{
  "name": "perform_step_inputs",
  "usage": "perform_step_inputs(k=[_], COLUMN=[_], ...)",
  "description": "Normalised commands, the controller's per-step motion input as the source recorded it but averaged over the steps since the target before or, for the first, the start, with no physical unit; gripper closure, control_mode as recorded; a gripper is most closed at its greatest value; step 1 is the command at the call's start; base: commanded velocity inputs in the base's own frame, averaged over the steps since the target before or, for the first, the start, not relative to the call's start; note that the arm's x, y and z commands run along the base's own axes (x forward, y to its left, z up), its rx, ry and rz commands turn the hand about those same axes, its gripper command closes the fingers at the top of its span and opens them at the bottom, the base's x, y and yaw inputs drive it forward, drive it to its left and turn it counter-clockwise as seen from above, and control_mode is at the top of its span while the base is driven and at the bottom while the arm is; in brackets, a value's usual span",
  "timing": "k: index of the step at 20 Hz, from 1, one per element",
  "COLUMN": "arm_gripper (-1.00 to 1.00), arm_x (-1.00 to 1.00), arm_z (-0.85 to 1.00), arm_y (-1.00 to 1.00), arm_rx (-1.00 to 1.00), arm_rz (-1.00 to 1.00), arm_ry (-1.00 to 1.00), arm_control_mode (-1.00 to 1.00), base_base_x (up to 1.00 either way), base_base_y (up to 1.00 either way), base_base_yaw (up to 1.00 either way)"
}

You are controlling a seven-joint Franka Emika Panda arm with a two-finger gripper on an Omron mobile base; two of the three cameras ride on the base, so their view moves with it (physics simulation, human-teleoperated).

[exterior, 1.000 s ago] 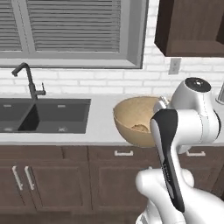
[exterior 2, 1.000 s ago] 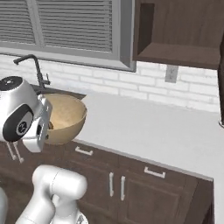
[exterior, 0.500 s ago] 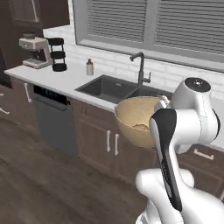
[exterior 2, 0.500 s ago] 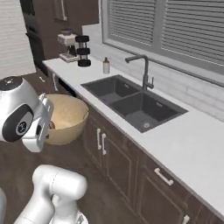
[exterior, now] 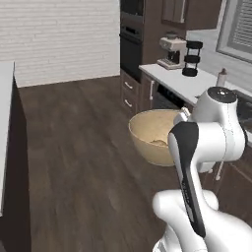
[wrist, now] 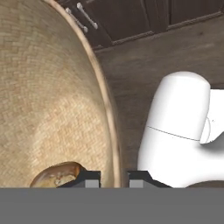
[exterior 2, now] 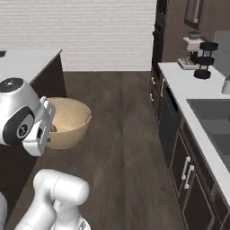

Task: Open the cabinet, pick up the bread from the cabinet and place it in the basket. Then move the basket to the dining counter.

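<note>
The tan woven basket (exterior: 150,134) hangs in the air over the wooden floor, in front of my arm. In the hand view my gripper (wrist: 114,178) is shut on the basket's rim (wrist: 105,100), one dark fingertip (wrist: 91,178) inside the wall and the other outside. The golden-brown bread (wrist: 57,174) lies on the basket's bottom, close to the inner fingertip. In the right base view the basket (exterior 2: 69,120) sits just right of my hand. The dining counter (exterior 2: 27,60), white-topped on a dark base, stands at the left behind my arm, and its white edge (exterior: 5,123) runs down the left border. The cabinet is out of view.
A white worktop (exterior 2: 188,90) with dark lower cabinets runs along the right, carrying a coffee machine (exterior: 172,51), a black stacked appliance (exterior 2: 204,58) and a sink (exterior 2: 211,119). A tall built-in oven (exterior: 132,44) stands at its far end. Dark wooden floor (exterior 2: 121,134) lies between worktop and island.
The whole picture has swung: the base has turned away from the sink worktop toward the open floor and the island. The basket with the bread stays in my shut gripper.
</note>
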Motion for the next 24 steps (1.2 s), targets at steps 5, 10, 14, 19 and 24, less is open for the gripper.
perform_step_inputs(k=[5,10,14,19,24], arm_gripper=[1.00,1.00,1.00,1.00,1.00], arm_x=[0.00,0.00,0.00,0.00,0.00], arm_z=[0.00,0.00,0.00,0.00,0.00], arm_y=[0.00,0.00,0.00,0.00,0.00], arm_rx=[0.00,0.00,0.00,0.00,0.00], arm_rz=[0.00,0.00,0.00,0.00,0.00], arm_ry=[0.00,0.00,0.00,0.00,0.00], arm_control_mode=[1.00,1.00,1.00,1.00,1.00], base_base_x=[0.01,-0.11,0.03,-0.07,-0.54], base_base_y=[0.30,0.62,0.85,0.99,0.86], base_base_yaw=[0.79,0.40,0.05,-0.14,-0.36])
